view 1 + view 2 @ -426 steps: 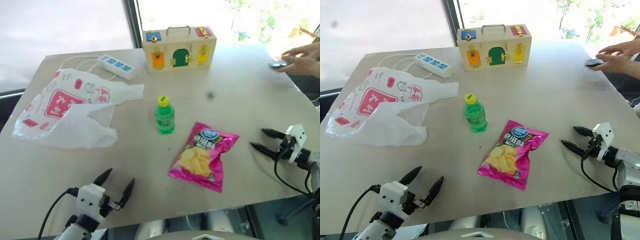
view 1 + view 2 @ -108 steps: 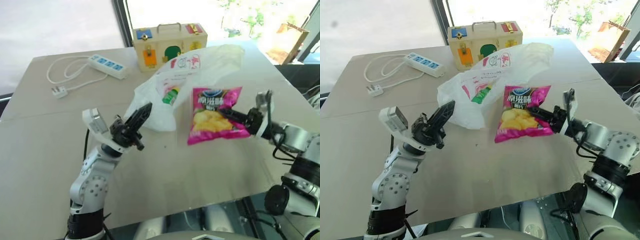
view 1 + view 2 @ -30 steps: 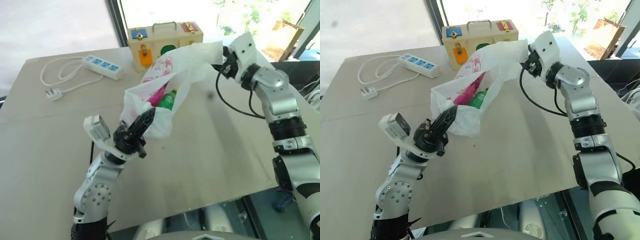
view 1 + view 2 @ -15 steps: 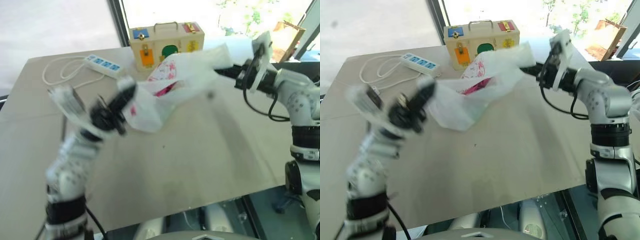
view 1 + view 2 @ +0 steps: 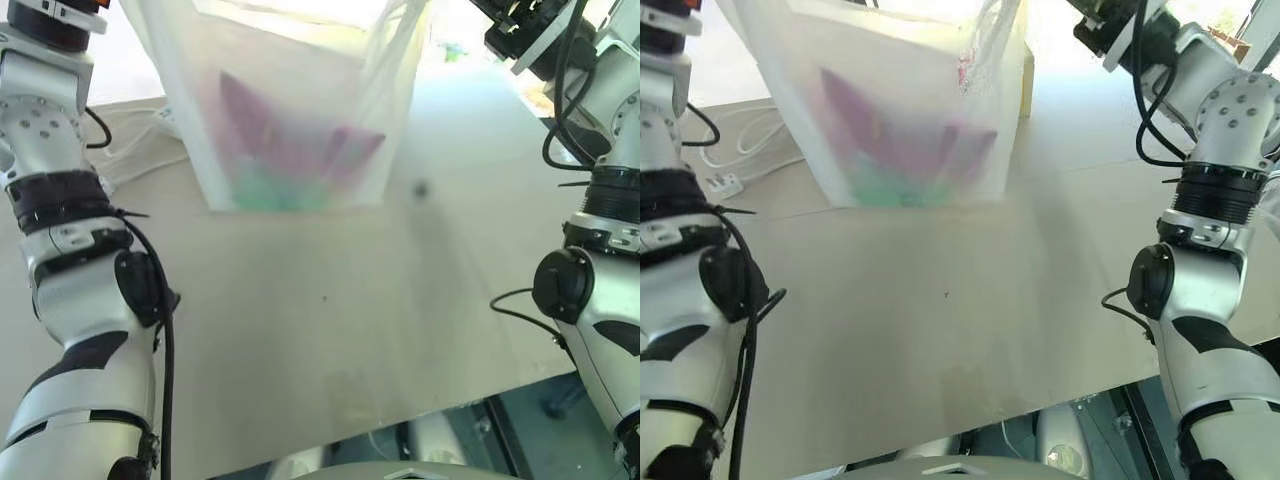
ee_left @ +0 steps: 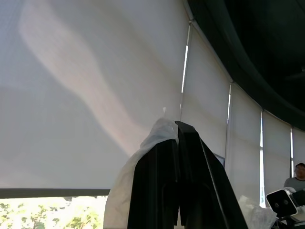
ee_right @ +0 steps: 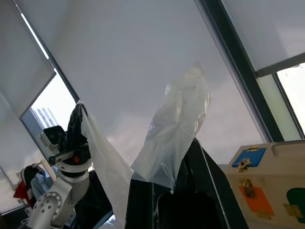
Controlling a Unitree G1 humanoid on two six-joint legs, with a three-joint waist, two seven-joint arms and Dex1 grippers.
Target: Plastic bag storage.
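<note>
We see the plastic bag hanging above the table, stretched between the two raised arms, its bottom edge close over the tabletop and blurred pink and green shapes showing through its thin wall. In the left wrist view, the left gripper has its two black fingers pressed together on a white fold of the bag, which drapes down one side of the fingers. In the right wrist view, the right gripper is likewise clamped on the bag's other handle, a crumpled translucent strip rising past its fingertips, with the bag's rim sweeping across to the left gripper beyond. A wooden box with coloured latches sits just behind the right gripper. A white cable lies on the table beside the bag.
</note>
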